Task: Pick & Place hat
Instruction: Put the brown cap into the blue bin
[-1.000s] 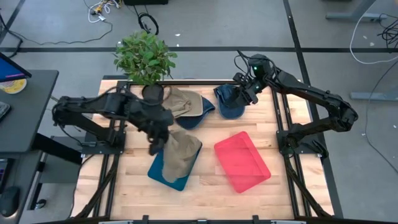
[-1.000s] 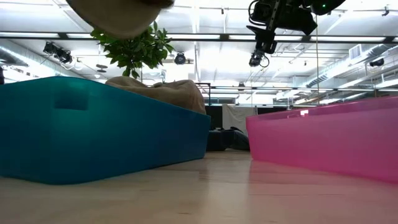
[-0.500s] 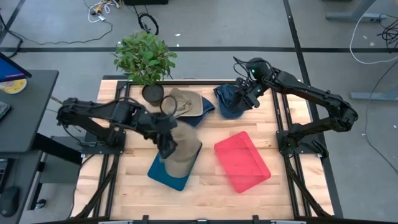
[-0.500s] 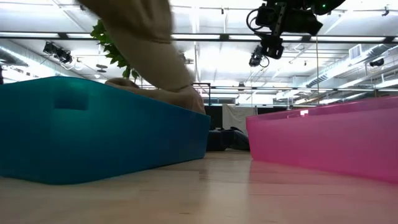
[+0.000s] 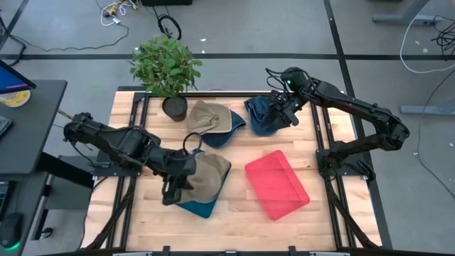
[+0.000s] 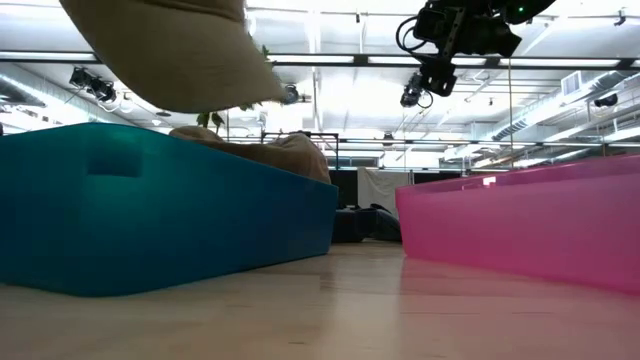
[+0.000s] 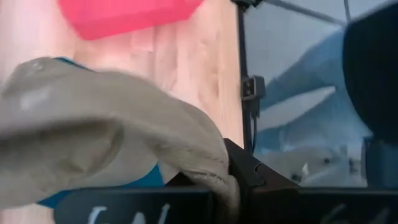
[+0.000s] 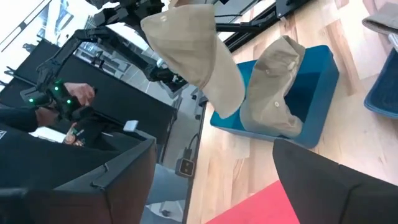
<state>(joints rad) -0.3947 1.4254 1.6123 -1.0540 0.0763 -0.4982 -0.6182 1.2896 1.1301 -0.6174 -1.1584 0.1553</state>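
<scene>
A tan hat (image 8: 194, 55) hangs over the teal bin (image 8: 318, 79), and my left gripper (image 5: 174, 190) is shut on it, above the bin's near left part. In the low view this hat (image 6: 170, 50) fills the top left. A second tan hat (image 8: 277, 87) lies inside the bin. A third tan hat (image 5: 207, 117) lies on a blue hat at the far side. My right gripper (image 5: 283, 112) stands open in the air over a navy hat (image 5: 261, 118), touching nothing. My left gripper pinches the tan hat's edge (image 7: 219, 182) between its two fingers, which slant downward. The hat hangs beside and below the fingers, slack and lifted clear of the teal bin (image 7: 144, 180).
A pink bin (image 5: 277, 183) sits to the right of the teal bin (image 5: 199, 206). A potted plant (image 5: 167, 67) stands at the far left edge. Bare wood lies along the near edge. A person shows beyond the table in the right wrist view.
My left gripper has carried the tan hat toward the table's near edge and a little down, over the teal bin, staying shut on it. The hat has swung as it went and hangs clear of the bin.
</scene>
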